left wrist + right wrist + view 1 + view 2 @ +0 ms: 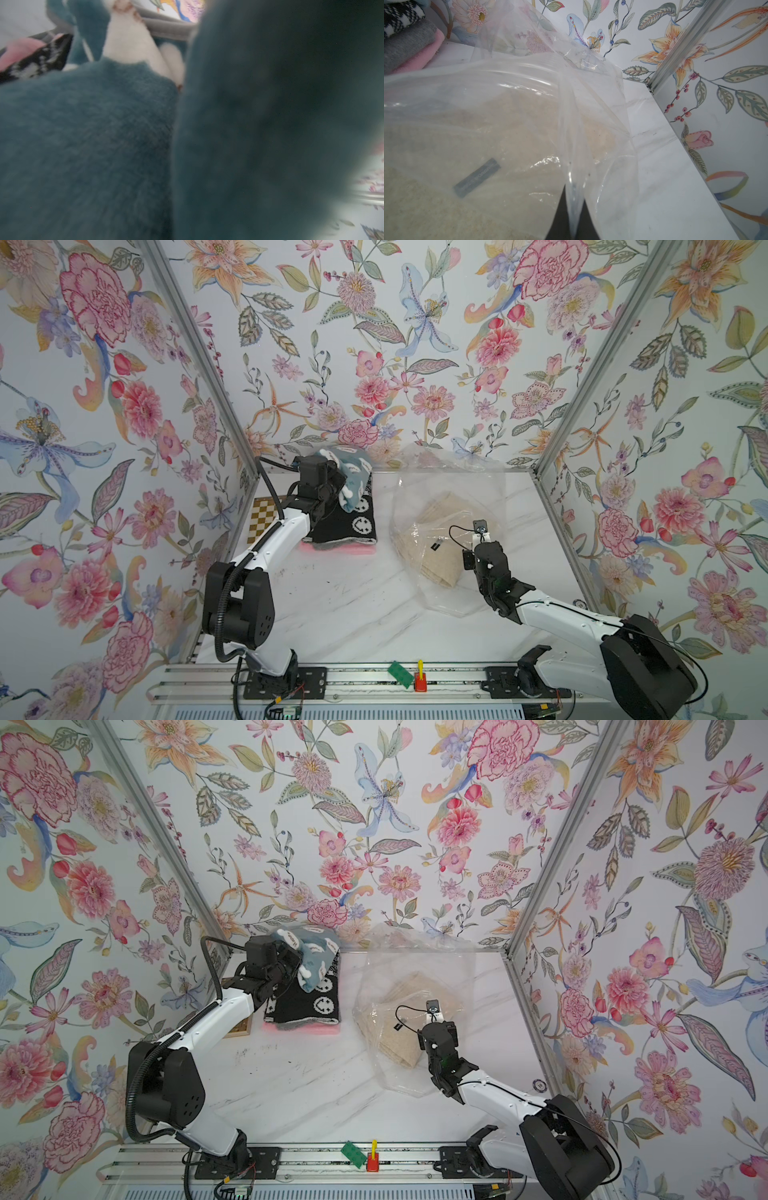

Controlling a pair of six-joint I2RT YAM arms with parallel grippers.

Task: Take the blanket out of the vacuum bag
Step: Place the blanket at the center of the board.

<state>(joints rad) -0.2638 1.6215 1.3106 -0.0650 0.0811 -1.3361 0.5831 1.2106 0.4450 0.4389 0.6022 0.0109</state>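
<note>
Table (353, 605): marble.
Right gripper (574, 199): pinches bag (419, 497); blanket (436, 556) inside, just to its left.
Left gripper (336, 485): clamps teal throw (353, 466), well apart.

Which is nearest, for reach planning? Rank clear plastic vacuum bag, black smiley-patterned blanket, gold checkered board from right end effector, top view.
1. Clear plastic vacuum bag: pinched by right end effector.
2. Black smiley-patterned blanket: leftward.
3. Gold checkered board: far left.
</note>
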